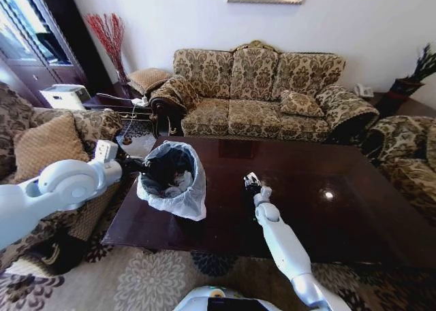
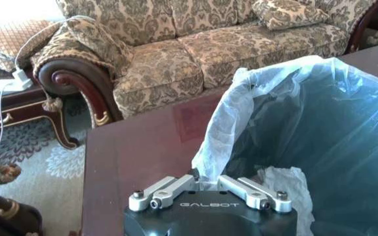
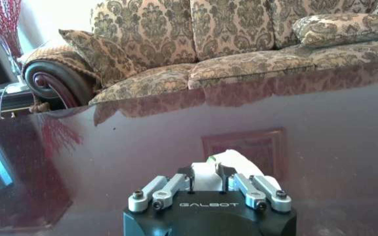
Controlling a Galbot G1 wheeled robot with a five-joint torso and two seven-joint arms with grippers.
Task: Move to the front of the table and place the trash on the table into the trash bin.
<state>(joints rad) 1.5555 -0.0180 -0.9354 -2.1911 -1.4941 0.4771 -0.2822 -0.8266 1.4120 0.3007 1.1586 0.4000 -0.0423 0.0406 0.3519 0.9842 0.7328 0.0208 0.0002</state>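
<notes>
**Two hands at work on the glossy worktop**

At the bottom of the head view, the robot's white right arm reaches up the middle of the frame onto the dark mahogany worktop [image 1: 340, 188]. Its right hand [image 1: 252, 183] sits low over the wood near the frame's centre; in the right wrist view the right hand [image 3: 206, 173] is clenched on a crumpled white tissue [image 3: 232, 164], which bulges out past the fingertips and rests against the polished surface, beside a reflected picture frame.

Left of centre in the head view stands the trash bin [image 1: 174, 178], on the worktop close to its left edge, its whitish bag folded over the rim and pale scraps lying inside. The left arm comes in from the frame's left edge, its left hand [image 1: 133, 165] at the bin's left rim. In the left wrist view the left hand [image 2: 208, 183] is pinched shut on the bag's edge, the bin [image 2: 320, 147] opening to the lower right of that frame.

Beyond the worktop, across the upper half of the head view, a patterned sofa [image 1: 259, 93] stands against the wall, with armchairs at both frame edges.
</notes>
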